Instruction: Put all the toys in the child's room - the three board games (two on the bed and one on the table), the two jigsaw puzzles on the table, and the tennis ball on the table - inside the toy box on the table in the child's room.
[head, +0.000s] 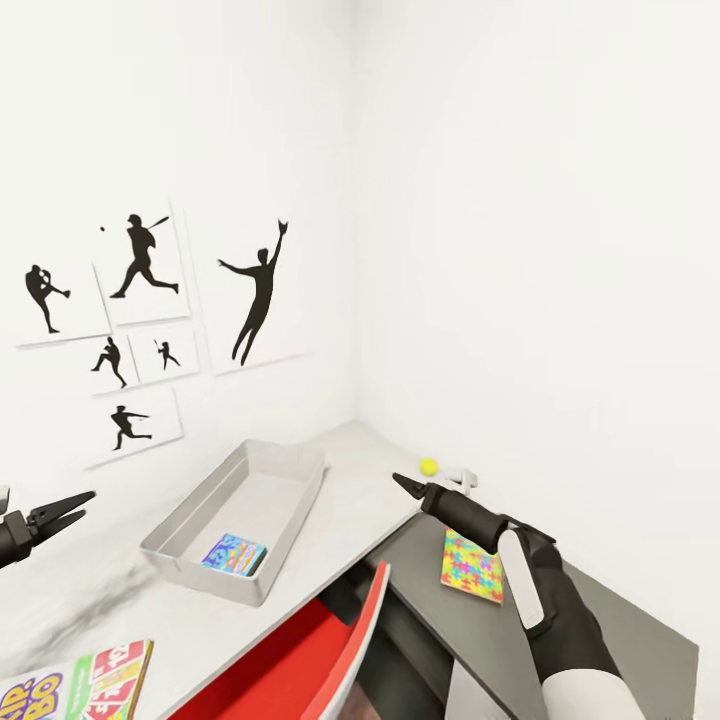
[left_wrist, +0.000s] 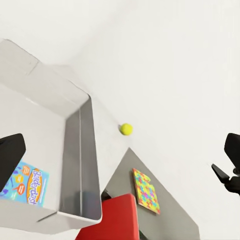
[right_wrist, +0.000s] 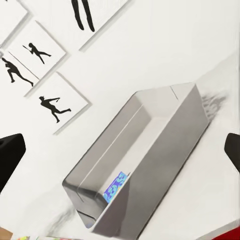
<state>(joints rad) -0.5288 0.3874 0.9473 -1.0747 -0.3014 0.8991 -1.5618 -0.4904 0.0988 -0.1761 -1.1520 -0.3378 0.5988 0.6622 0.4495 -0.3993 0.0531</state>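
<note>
The grey toy box (head: 262, 497) lies on the pale table (head: 365, 475) with a blue board game (head: 233, 553) flat inside its near end; the same box (left_wrist: 75, 150) (right_wrist: 155, 165) and game (left_wrist: 27, 182) (right_wrist: 115, 186) appear in both wrist views. The SKIP-BO board game (head: 85, 685) rests at the table's near left corner. A tennis ball (head: 428, 465) (left_wrist: 126, 129) sits near the wall corner. One colourful jigsaw puzzle (head: 472, 566) (left_wrist: 146, 191) lies on the lower dark section. My left gripper (head: 85, 505) hovers open left of the box. My right gripper (head: 400, 482) hovers open between box and ball, empty.
A red chair (head: 300, 660) is tucked under the table's front edge, below the toy box. A small white part of my right arm shows just right of the tennis ball. White walls meet behind the table, the left one carrying baseball silhouette pictures (head: 145, 260).
</note>
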